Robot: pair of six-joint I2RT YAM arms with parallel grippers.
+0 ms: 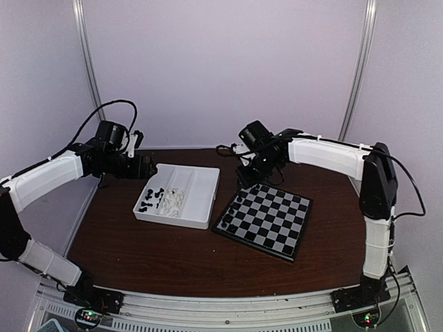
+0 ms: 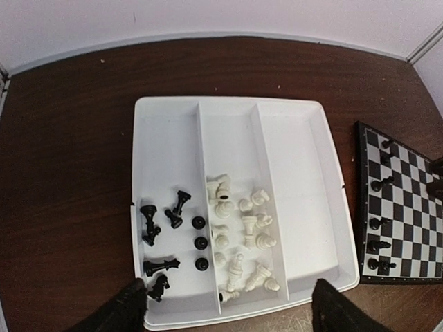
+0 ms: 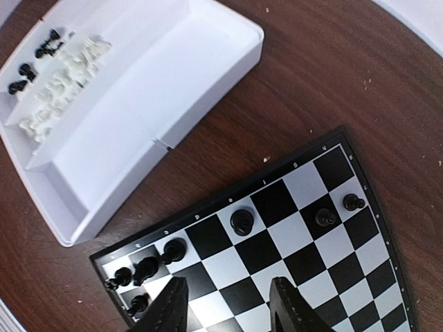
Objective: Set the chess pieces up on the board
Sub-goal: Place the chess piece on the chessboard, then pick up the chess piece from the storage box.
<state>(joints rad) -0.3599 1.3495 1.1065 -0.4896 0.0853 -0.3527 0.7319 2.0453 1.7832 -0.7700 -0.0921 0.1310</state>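
Note:
The board [image 3: 277, 204] lies right of centre on the table, with several black chess pieces along its far-left edge; one [image 3: 241, 221] stands just ahead of my right gripper [image 3: 228, 311]. That gripper hovers over the board's far corner [image 1: 243, 196], open, with nothing between its fingers. More black chess pieces [image 2: 201, 242] lie in the left compartment of a white tray [image 2: 297, 138], and white ones [image 2: 249, 223] in the middle compartment. My left gripper [image 2: 228, 311] hangs above the tray's near edge, open wide and empty. In the top view it [image 1: 142, 166] is at the tray's left.
The tray's [image 1: 197, 183] right compartment holds nothing. The tray sits left of the board [image 1: 270, 225], a narrow strip of brown table between them. White walls close in behind and at both sides. Both arms reach in from the sides.

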